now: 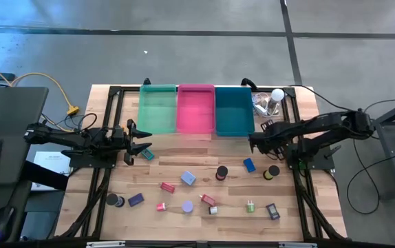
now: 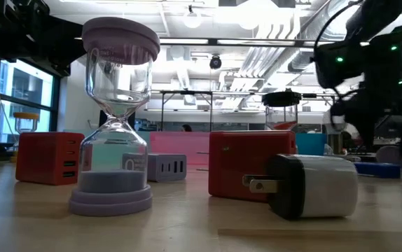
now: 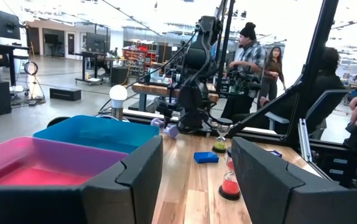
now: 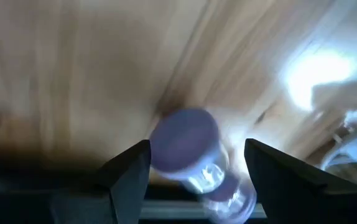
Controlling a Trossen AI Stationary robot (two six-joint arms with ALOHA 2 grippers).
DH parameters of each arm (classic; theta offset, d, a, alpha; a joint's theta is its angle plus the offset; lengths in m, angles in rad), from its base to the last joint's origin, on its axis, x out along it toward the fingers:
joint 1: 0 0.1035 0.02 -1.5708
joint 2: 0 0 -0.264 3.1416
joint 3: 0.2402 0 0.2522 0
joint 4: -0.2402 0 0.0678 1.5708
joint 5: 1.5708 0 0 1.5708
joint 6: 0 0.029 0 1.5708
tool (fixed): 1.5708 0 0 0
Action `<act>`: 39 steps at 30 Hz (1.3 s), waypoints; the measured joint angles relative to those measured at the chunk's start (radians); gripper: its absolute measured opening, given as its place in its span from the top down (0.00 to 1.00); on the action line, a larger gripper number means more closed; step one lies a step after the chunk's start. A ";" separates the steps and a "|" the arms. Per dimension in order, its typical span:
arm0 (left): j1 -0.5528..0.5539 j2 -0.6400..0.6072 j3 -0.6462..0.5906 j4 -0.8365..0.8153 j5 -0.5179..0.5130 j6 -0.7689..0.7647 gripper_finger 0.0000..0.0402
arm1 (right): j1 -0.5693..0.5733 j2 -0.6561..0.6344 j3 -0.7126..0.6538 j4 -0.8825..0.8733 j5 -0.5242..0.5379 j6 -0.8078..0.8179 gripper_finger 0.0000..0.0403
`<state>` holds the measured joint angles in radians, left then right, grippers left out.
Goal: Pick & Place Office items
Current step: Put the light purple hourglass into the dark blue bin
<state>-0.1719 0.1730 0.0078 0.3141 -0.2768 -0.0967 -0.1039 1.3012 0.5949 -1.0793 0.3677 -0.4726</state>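
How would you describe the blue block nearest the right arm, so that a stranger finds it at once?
Start at the teal bin on the wooden table. Below it lies a small blue block, between two dark-capped hourglasses. It is the only bright blue piece there.

Lavender hourglass [image 4: 194,158] blurred between right hand's fingers (grip unclear); table items in high view small but can be made out.

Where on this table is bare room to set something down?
Bare strip: in front of the pink bin, between left hand and right hand, short of the lavender block. Also the table's near edge. Crowded: the scatter from red block to blue block.
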 joint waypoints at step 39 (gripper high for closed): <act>0.000 0.000 0.000 -0.006 0.000 0.015 0.54 | -0.257 -0.099 0.305 -0.275 -0.153 1.760 0.38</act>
<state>-0.1722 0.1734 0.0078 0.3082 -0.2771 -0.0818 -0.3609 1.2018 0.9001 -1.3540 0.2148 1.2874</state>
